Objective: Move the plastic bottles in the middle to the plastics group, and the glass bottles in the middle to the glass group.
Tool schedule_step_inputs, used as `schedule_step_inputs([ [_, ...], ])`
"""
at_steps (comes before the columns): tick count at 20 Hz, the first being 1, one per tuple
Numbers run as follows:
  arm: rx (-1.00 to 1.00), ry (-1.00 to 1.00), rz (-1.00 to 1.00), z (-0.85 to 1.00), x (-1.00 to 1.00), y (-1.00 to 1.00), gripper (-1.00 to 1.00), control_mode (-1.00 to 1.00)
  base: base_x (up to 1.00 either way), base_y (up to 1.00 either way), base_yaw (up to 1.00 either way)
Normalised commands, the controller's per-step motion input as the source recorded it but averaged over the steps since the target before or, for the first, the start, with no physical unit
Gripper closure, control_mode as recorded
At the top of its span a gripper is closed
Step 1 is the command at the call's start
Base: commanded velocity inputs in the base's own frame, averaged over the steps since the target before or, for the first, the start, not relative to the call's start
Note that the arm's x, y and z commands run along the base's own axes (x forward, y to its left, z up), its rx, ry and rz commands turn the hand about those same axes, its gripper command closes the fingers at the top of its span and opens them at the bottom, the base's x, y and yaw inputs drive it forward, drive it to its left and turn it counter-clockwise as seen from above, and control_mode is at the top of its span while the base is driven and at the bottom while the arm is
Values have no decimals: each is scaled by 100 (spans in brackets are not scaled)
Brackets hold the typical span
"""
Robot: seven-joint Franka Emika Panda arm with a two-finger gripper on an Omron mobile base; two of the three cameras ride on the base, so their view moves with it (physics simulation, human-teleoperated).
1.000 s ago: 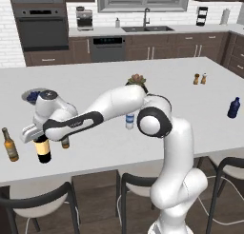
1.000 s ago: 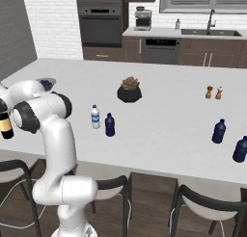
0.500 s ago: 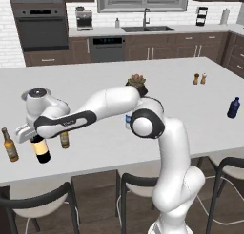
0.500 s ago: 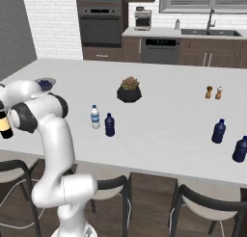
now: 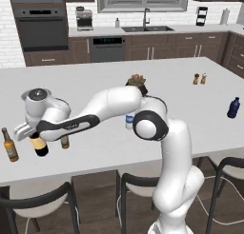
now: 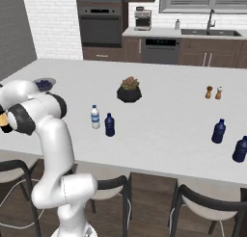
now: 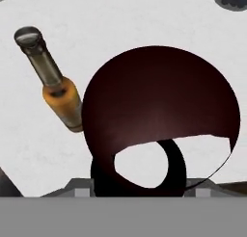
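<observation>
Grasping the wine bottle by its upper part with the tool, jaws clenched on the dark glass, bottle upright and low at the desk; whether its base touches, cannot tell. Flanking the wine bottle closely, one amber beer bottle to its left and a second beer bottle just to its right, both standing. Well apart to the right of the wine bottle, standing side by side, the clear blue-capped bottle and a small dark blue bottle.
</observation>
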Motion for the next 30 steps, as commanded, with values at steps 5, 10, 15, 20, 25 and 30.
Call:
schedule_step_inputs([
  [5,25,-5,0,0,0,-38,100,-100,0,0,0],
  [10,5,7,0,0,0,-5,100,-100,0,0,0],
  [15,0,0,0,-4,0,0,100,-100,0,0,0],
  [20,0,0,0,0,0,0,-100,-100,0,0,0],
  [25,0,0,0,0,0,0,-100,-100,0,0,0],
  [30,0,0,0,0,-2,0,-100,-100,0,0,0],
])
